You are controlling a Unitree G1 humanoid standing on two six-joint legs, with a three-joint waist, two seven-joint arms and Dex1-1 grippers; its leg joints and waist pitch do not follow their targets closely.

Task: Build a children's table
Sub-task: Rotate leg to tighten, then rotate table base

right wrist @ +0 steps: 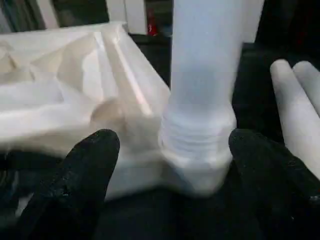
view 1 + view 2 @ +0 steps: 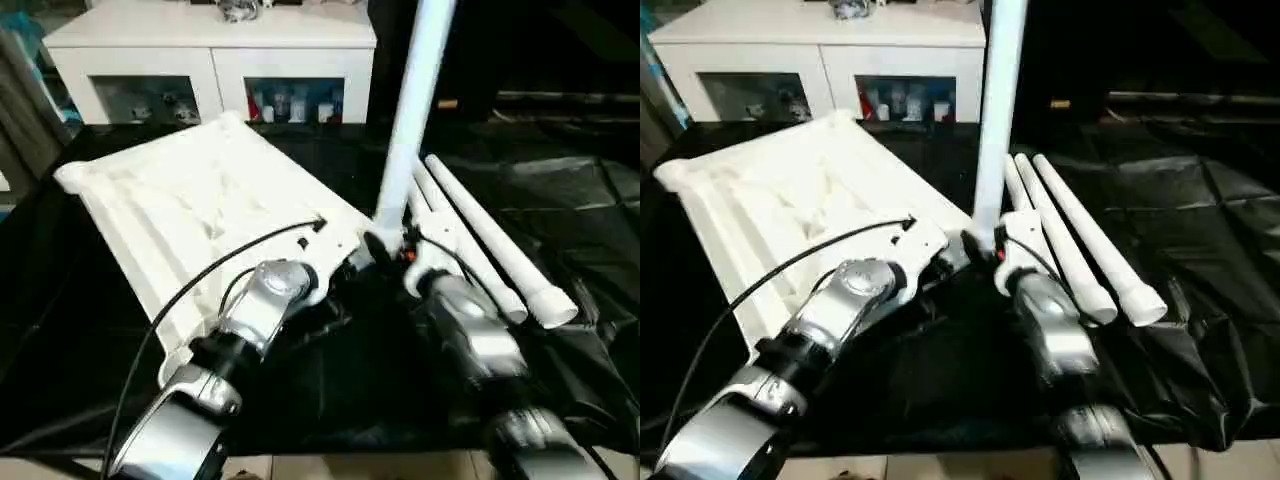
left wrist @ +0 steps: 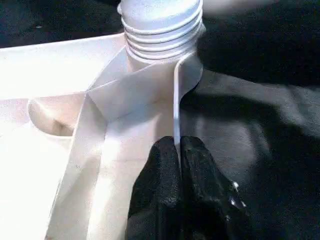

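Black sheeting (image 2: 560, 210) covers the desk; tabletop (image 2: 180, 210) lies ribs-up, one leg (image 2: 415, 100) upright in its right corner socket (image 3: 150, 85). My left jaws (image 3: 178, 160) pinch its rim; my right jaws (image 1: 172, 150) stand wide, flanking that leg. Spare legs (image 2: 490, 250) lie beside.

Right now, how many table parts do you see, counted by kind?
Table top: 1
Leg standing upright in the corner socket: 1
Legs lying loose on the black cloth: 3
Total: 5 parts
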